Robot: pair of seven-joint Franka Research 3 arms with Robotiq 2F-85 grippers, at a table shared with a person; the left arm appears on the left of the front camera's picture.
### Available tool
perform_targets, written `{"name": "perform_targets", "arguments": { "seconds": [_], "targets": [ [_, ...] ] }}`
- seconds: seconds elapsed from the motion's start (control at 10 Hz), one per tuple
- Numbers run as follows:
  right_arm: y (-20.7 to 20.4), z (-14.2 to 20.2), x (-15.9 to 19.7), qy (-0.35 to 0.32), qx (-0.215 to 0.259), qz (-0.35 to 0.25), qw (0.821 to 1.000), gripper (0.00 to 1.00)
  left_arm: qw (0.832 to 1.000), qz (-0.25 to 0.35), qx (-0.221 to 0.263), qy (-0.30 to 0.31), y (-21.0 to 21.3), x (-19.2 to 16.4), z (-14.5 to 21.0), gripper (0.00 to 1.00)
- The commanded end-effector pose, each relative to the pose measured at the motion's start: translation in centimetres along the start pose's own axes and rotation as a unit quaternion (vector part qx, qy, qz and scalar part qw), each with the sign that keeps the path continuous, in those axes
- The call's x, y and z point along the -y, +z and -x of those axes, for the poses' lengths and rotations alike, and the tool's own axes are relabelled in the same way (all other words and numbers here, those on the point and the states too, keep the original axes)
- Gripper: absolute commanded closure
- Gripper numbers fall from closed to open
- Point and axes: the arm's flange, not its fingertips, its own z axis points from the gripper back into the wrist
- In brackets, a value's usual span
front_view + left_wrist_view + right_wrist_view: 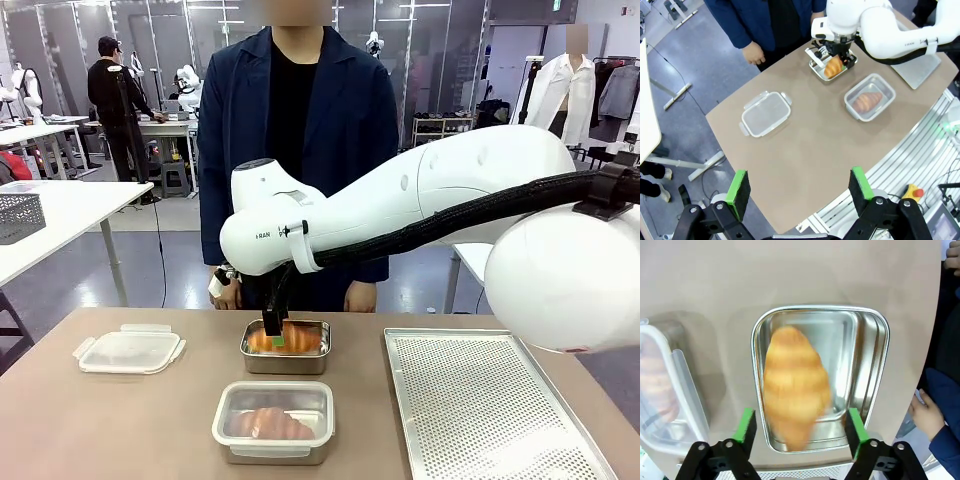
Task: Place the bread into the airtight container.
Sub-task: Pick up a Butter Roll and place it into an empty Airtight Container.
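A golden croissant [292, 340] [833, 66] [795, 385] lies in a small steel tray [285, 366] [871, 365] at the table's far middle, and looks motion-blurred in the right wrist view. My right gripper [275, 335] [836, 56] [801, 427] hangs just above it, open, its green pads clear of the bread on either side. Nearer me, the clear airtight container [225, 428] [886, 89] [687, 390] stands with its lid on and holds another croissant [272, 424] [867, 101]. My left gripper [800, 186] is open, high above the table's near edge.
Another clear lid [130, 350] [765, 114] lies at the left. A perforated metal tray [490, 410] [917, 70] covers the right side. The person stands at the far edge, hands [225, 290] [927, 412] hanging close behind the steel tray.
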Motion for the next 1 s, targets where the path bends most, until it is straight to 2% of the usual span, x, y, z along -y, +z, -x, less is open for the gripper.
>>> {"name": "perform_targets", "arguments": {
  "seconds": [0.0,0.4,0.5,0.9],
  "targets": [
    [0.1,0.6,-0.7,-0.022,0.003,0.007,1.000,0.00,1.000,0.003,0.002,-0.002,0.2,0.0,-0.1,0.00],
    [0.3,1.8,-1.3,-0.015,-0.001,0.009,1.000,0.00,1.000,0.003,0.002,-0.002,0.2,0.0,-0.1,0.00],
    [-0.1,0.5,-0.1,-0.002,0.000,0.002,1.000,0.00,1.000,0.003,0.002,-0.002,0.2,0.0,-0.1,0.00],
    [-0.1,0.5,-0.1,-0.002,0.000,0.002,1.000,0.00,1.000,0.003,0.002,-0.002,0.2,0.0,-0.1,0.00]
  ]
}}
